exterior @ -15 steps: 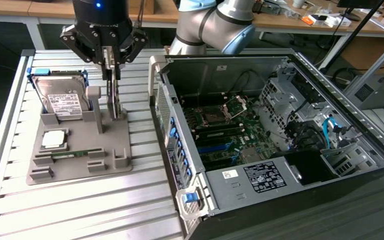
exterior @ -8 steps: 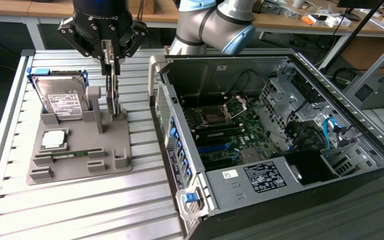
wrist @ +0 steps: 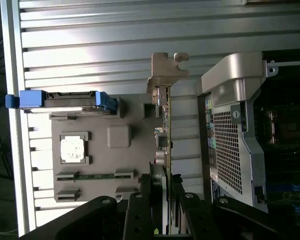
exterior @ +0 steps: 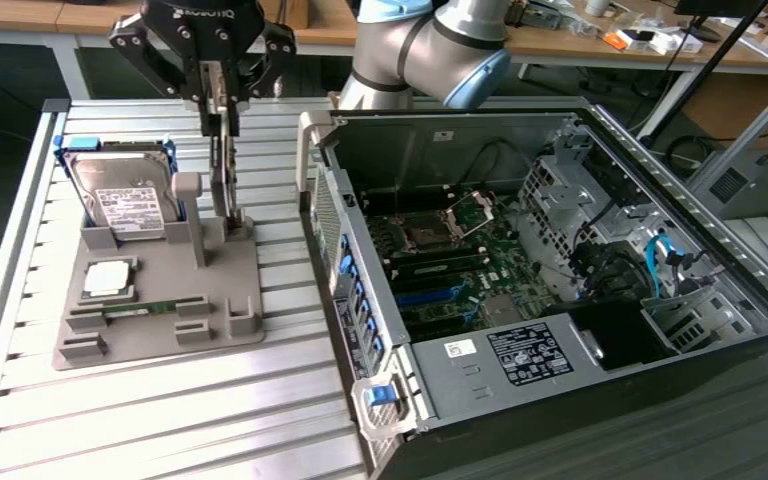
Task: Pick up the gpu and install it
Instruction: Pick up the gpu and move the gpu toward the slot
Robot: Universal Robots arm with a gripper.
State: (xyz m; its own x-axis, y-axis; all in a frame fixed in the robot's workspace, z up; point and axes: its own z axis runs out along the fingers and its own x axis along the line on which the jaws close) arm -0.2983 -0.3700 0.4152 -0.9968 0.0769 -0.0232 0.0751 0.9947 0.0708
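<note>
The fingers [wrist: 152, 200] are clenched on the top edge of the gpu [wrist: 166, 150], standing on edge at its slot in the grey holder [exterior: 157, 310] on the counter [exterior: 157, 420] beside the open case [exterior: 451, 150]; so narrow a grip could let it tilt and snag the holder's posts.

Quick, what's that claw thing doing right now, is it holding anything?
The gripper: closed on the gpu, pinching the thin card by its edge.
</note>
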